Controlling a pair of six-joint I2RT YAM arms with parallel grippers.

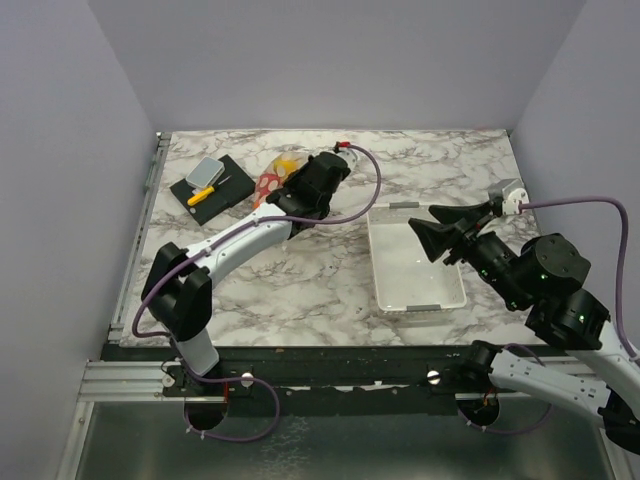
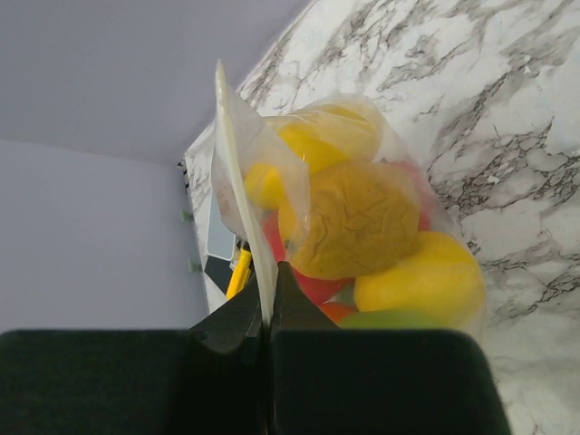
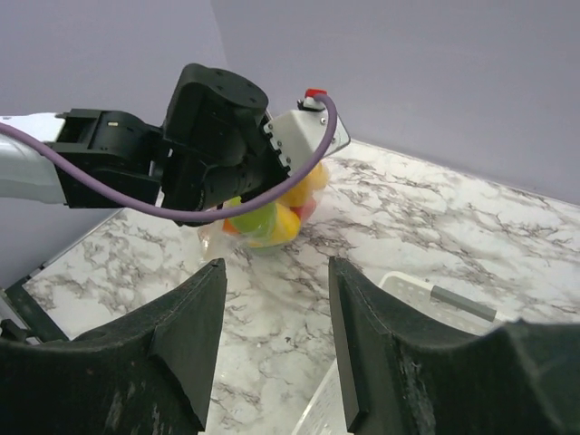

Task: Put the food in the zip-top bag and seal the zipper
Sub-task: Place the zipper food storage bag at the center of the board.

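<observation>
Zipper (image 2: 237, 181) lengthwise straight out from left pincer (image 2: 270, 313)

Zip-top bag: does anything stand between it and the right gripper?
The left gripper, shut on the zip-top bag at its mouth, covers its upper part as seen from the right gripper. Nothing else visible lies between them.

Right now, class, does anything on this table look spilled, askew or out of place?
Nothing stands out. The toy food sits inside the zip-top bag, whose mouth edge the left gripper pinches; the right gripper hangs open near the white tray; no pieces lie loose.
</observation>
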